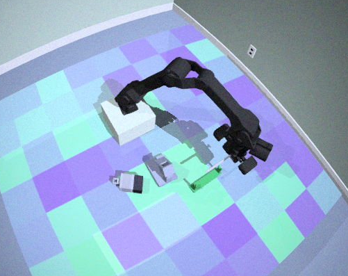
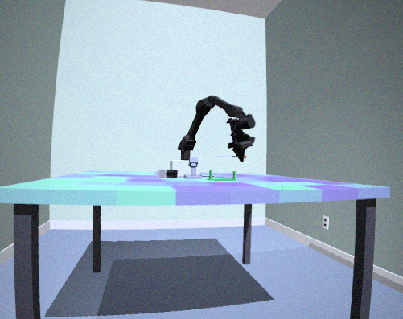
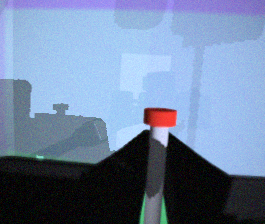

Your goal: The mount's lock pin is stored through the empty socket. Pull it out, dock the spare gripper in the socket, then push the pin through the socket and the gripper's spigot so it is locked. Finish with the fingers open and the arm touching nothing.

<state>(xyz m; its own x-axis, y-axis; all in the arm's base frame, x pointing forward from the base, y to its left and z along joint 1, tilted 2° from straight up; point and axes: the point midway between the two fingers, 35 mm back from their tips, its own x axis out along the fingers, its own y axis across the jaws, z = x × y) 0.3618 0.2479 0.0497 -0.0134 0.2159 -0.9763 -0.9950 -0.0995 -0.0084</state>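
My gripper is shut on the lock pin, a thin pale rod with a red cap. It holds the pin level in the air, above the right end of a green cradle. The grey mount with its socket stands on the table left of the cradle, and the socket is empty. The spare gripper, white and black, lies on the table left of the mount.
The arm's base sits on a white block behind the mount. The checkered table top extends around all of these. Shadows of the arm fall between the block and the cradle.
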